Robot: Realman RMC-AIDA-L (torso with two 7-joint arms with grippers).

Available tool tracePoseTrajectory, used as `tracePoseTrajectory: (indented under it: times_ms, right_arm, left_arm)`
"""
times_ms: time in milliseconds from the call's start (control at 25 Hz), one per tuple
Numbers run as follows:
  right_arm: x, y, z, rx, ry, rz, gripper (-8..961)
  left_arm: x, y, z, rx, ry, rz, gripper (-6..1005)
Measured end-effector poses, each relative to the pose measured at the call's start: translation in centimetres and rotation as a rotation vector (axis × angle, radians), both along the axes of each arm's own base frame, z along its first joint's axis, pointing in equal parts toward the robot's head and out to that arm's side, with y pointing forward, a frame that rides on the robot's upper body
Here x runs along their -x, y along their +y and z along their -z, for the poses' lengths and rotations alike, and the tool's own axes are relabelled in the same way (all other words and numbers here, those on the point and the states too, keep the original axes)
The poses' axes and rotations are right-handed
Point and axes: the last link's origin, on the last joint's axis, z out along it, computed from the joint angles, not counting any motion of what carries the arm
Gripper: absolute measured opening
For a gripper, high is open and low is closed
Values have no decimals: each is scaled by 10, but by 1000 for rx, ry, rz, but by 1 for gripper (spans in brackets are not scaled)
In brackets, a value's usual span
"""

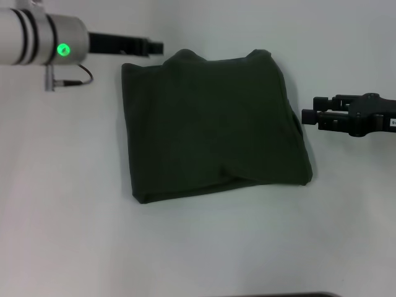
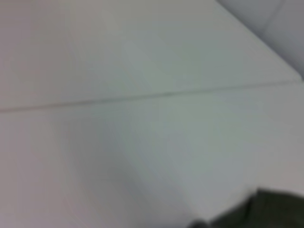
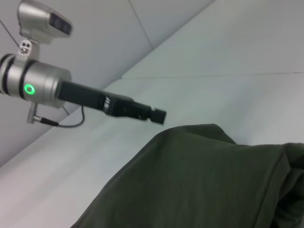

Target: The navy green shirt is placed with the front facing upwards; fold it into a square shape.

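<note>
The navy green shirt (image 1: 213, 124) lies folded into a rough square on the white table (image 1: 62, 198), plain dark side up with no lettering showing. Its near right corner bulges slightly. My left gripper (image 1: 158, 46) hovers just off the shirt's far left corner, shut and holding nothing; the right wrist view shows the same gripper (image 3: 159, 115) above the shirt (image 3: 199, 180). My right gripper (image 1: 304, 116) sits just beyond the shirt's right edge, apart from the cloth. In the left wrist view only a corner of the shirt (image 2: 266, 209) shows.
White tabletop surrounds the shirt on all sides. A thin seam (image 2: 142, 97) runs across the table in the left wrist view. A dark strip (image 1: 291, 294) marks the table's near edge.
</note>
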Motion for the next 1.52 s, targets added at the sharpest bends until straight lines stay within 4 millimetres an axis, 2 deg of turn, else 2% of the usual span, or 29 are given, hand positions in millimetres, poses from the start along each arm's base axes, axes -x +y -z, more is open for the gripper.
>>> tracePoseTrajectory:
  times_ms: [120, 160, 200, 440, 720, 1040, 1520]
  right_arm:
    - [0, 0, 0, 0, 1, 0, 595]
    - [0, 0, 0, 0, 1, 0, 595]
    - [0, 0, 0, 0, 1, 1, 595]
    - [0, 0, 3, 5, 4, 7, 595]
    - [-1, 0, 1, 6, 5, 6, 595]
    - [-3, -1, 1, 12, 9, 14, 595]
    - [-5, -4, 3, 18, 15, 26, 595]
  left_arm:
    - [5, 5, -20, -73, -42, -26, 106]
    - [6, 6, -24, -82, -48, -30, 215]
    - [6, 6, -24, -84, -45, -26, 324]
    - [9, 8, -12, -70, 50, 2, 529]
    - [21, 4, -4, -45, 138, -30, 553]
    - [25, 9, -7, -76, 160, -77, 550]
    - [22, 10, 3, -44, 179, -118, 546]
